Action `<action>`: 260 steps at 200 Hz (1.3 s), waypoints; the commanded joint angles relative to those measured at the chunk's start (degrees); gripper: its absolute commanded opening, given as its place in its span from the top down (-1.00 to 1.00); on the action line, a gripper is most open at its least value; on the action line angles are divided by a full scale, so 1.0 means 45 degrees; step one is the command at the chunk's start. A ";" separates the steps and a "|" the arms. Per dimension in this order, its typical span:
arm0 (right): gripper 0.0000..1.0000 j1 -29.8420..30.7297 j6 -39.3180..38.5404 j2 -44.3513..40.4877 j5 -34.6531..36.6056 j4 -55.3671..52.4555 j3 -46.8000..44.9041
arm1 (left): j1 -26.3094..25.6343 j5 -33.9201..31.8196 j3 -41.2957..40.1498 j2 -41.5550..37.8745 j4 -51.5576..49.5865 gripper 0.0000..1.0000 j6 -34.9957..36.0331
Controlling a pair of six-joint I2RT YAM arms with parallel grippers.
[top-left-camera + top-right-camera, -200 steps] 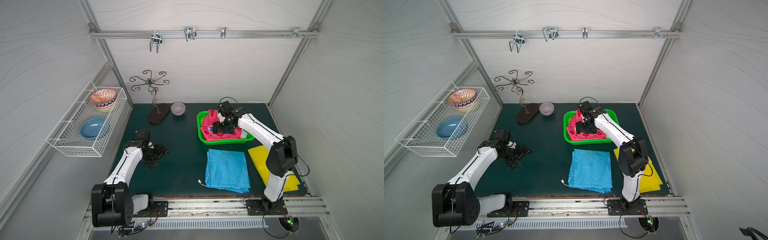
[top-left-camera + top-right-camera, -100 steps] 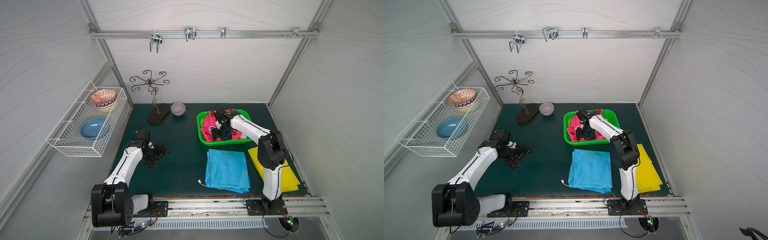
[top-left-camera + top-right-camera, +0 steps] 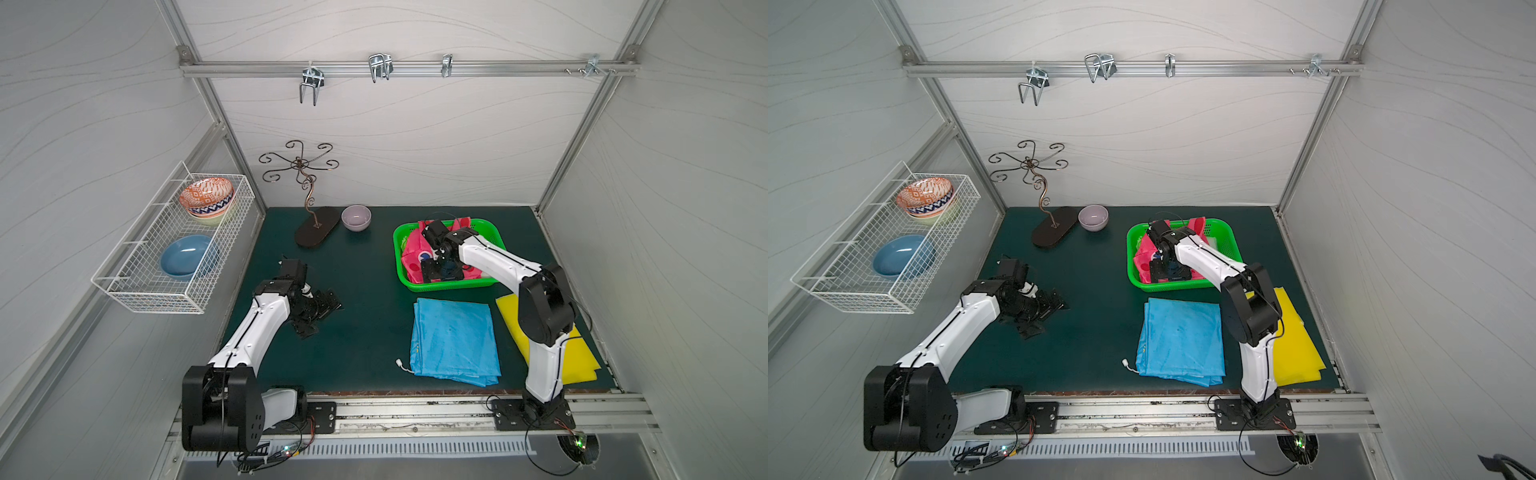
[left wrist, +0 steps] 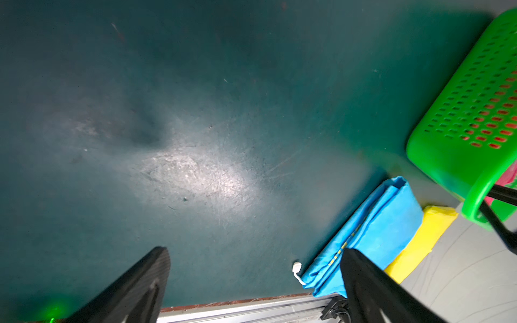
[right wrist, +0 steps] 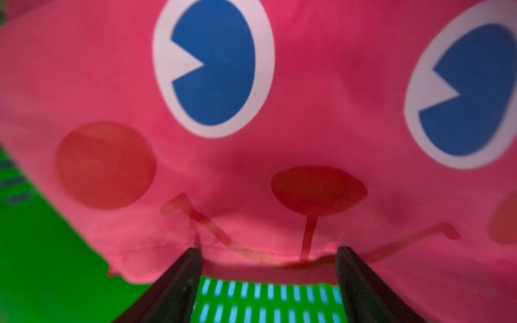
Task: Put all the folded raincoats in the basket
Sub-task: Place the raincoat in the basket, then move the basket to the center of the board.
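The pink raincoat [image 3: 411, 249] is seen inside the green basket [image 3: 451, 286], right of centre in both top views. The right jaws are spread at its edge, clamping nothing; the left jaws are spread wide, empty, over the desk [image 3: 365, 332].

The left arm [image 3: 255, 330] and right arm [image 3: 494, 259] share glossy white shells between bulky black joint housings, with thin black cables along them. Each has a black screwed base plate on the aluminium rail [image 3: 415, 409] (green lights glow beside it). The left gripper [image 4: 254, 249] has matte black tapering fingers [image 4: 363, 282].
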 commanded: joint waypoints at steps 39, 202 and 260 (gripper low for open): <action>-0.74 -0.2273 0.1740 -0.5824 -0.0800 0.2248 -0.3642 | -0.2222 -0.1179 0.2327 0.0750 0.0020 -0.99 -0.0331; -0.83 -0.2353 0.1668 -0.8448 -0.0514 0.3221 -0.7421 | -0.6755 -0.4021 0.9191 0.8355 0.1771 -0.94 -0.0118; -0.83 -0.2248 0.1321 -0.8540 -0.0393 0.3244 -0.7568 | -0.6825 -0.6487 0.9318 0.9098 0.0729 -0.95 -0.0448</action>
